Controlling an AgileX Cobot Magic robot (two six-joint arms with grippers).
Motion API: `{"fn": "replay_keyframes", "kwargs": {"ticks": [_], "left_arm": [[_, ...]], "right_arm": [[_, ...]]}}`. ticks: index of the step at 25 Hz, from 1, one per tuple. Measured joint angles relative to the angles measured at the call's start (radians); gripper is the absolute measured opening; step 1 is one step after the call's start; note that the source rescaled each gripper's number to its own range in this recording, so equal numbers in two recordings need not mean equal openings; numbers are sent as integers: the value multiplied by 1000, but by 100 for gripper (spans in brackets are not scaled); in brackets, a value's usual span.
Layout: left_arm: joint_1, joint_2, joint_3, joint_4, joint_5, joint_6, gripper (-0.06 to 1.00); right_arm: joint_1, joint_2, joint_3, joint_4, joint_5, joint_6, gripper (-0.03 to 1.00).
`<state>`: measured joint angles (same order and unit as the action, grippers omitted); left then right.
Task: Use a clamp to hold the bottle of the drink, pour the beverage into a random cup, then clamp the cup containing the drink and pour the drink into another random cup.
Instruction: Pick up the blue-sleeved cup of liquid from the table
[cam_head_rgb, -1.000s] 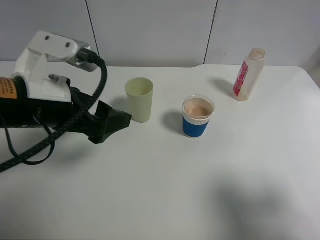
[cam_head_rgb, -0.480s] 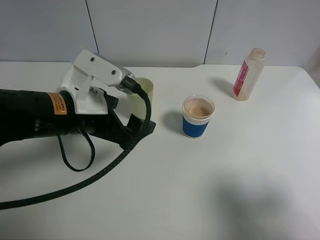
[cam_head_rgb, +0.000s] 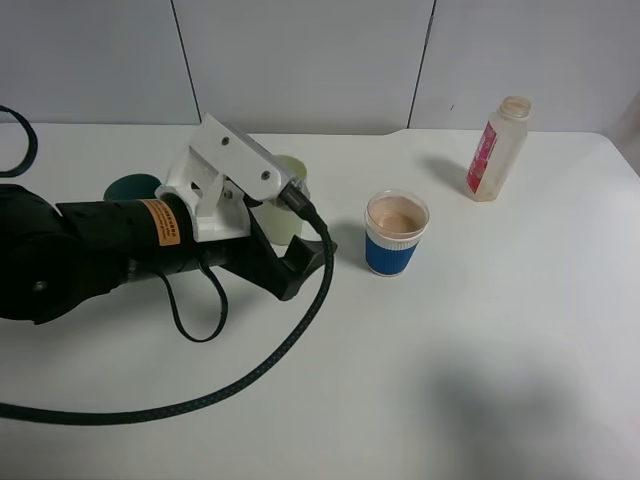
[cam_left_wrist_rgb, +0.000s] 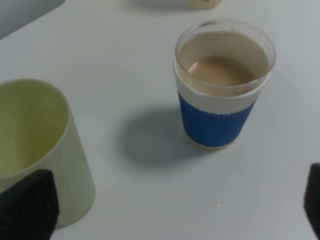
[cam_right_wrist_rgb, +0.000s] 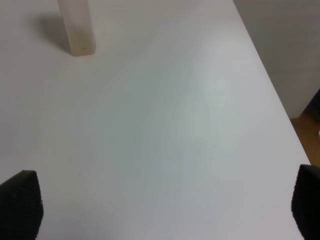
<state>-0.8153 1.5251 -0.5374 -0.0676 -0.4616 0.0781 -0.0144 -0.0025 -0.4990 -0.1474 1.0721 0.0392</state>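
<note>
Spillage is risked if the filled blue-sleeved cup (cam_head_rgb: 397, 235) is clipped by the left gripper's (cam_left_wrist_rgb: 170, 207) wide-apart fingers (cam_left_wrist_rgb: 27, 205) on approach.

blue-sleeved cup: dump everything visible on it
The blue-sleeved cup is short, with a clear plastic rim, a white band and a blue ribbed sleeve below. It stands upright near the middle of the white table, partly filled with light brown milky drink. Only the table touches it; the pale yellow-green cup stands apart from it.
</note>
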Motion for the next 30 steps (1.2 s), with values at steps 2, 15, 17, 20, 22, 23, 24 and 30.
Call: {"fn": "replay_keyframes", "kwargs": {"ticks": [2, 15, 17, 20, 22, 23, 24, 30], "left_arm": [[0, 43, -1, 5, -62, -1, 100], [0, 215, -3, 151, -341, -135, 100], [0, 220, -3, 154, -354, -139, 100], [0, 273, -3, 160, -420, -152, 100], [0, 313, -4, 162, -468, -154, 100], [0, 340, -4, 164, -516, -154, 100], [0, 340, -4, 164, -516, -154, 100], [0, 412, -5, 167, -660, -154, 100]], "right_arm": [[0, 0, 0, 0, 0, 0, 100], [0, 0, 0, 0, 0, 0, 100], [0, 0, 0, 0, 0, 0, 100], [0, 0, 0, 0, 0, 0, 100], [0, 0, 0, 0, 0, 0, 100], [0, 0, 0, 0, 0, 0, 100], [0, 0, 0, 0, 0, 0, 100], [0, 0, 0, 0, 0, 0, 100]]}}
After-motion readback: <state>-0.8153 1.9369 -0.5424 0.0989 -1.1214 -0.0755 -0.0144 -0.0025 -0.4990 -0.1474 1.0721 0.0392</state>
